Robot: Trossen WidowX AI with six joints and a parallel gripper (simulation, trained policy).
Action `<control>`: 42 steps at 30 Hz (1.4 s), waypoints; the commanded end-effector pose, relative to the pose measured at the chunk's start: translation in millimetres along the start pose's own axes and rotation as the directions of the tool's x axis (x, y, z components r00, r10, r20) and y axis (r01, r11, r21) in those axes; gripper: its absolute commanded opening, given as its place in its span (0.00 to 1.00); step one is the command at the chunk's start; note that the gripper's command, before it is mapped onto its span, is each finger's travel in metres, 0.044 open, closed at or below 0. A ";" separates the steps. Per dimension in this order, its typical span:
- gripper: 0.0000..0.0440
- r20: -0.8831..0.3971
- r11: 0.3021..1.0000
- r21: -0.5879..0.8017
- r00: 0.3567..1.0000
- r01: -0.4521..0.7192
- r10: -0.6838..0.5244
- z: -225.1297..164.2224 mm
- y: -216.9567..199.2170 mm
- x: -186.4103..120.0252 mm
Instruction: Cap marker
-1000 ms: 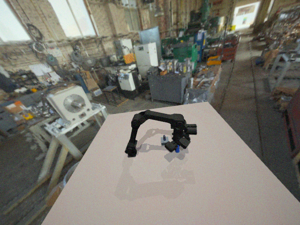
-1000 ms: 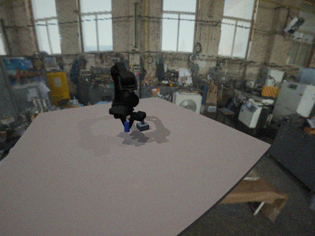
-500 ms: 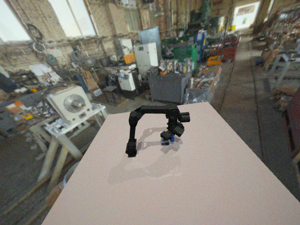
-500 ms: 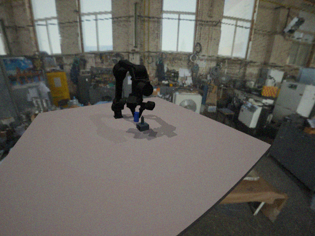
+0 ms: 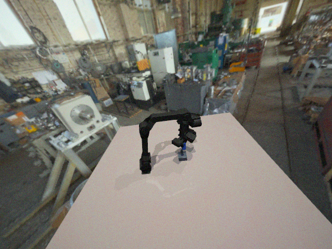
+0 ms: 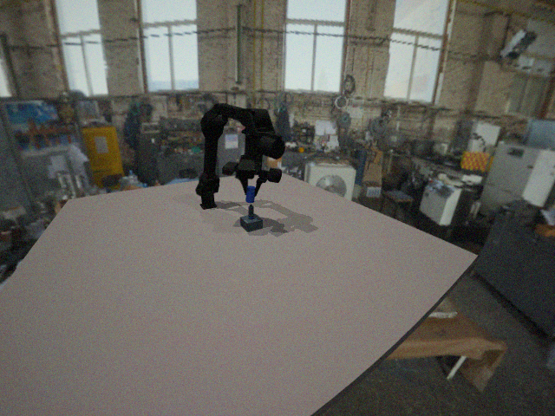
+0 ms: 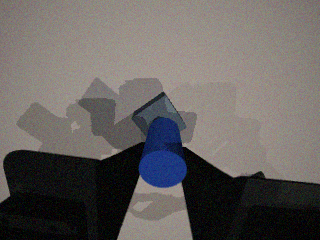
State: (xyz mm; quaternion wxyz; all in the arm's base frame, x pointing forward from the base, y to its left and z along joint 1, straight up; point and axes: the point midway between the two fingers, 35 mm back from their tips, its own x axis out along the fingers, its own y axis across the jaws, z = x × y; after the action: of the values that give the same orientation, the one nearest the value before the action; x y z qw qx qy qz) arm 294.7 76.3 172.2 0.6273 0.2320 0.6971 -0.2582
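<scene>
The place was a workshop: a grey cabinet point(image 5: 184, 93) stood behind the bench point(image 5: 187, 209) point(image 6: 224, 313), a machine with a round metal faceplate point(image 5: 81, 114) sat at left in the top view, and tall windows point(image 6: 170, 54) lined the brick wall point(image 6: 262, 48) across the exterior view's upper part.

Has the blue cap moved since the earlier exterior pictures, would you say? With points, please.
Yes: the blue cap point(image 5: 183, 146) point(image 6: 250, 194) point(image 7: 163, 169) has gone up and rightward in the exterior view, now above the holder block point(image 5: 182, 158) point(image 6: 251, 223) point(image 7: 172, 111).
</scene>
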 end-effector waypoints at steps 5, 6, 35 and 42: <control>0.00 -0.007 1.000 -0.010 1.000 0.009 -0.009 -14.0 -1.7 1.1; 0.00 -0.006 1.000 -0.012 1.000 0.009 -0.009 -15.0 -1.7 1.6; 0.00 -0.046 0.997 -0.064 0.998 0.049 -0.052 -18.9 -1.4 66.8; 0.01 -0.044 0.994 -0.096 0.998 0.051 -0.055 -18.2 -1.5 82.1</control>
State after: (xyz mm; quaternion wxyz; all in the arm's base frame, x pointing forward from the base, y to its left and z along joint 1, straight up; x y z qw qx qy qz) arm 276.0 87.5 108.9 0.6250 0.2031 0.7155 -0.2371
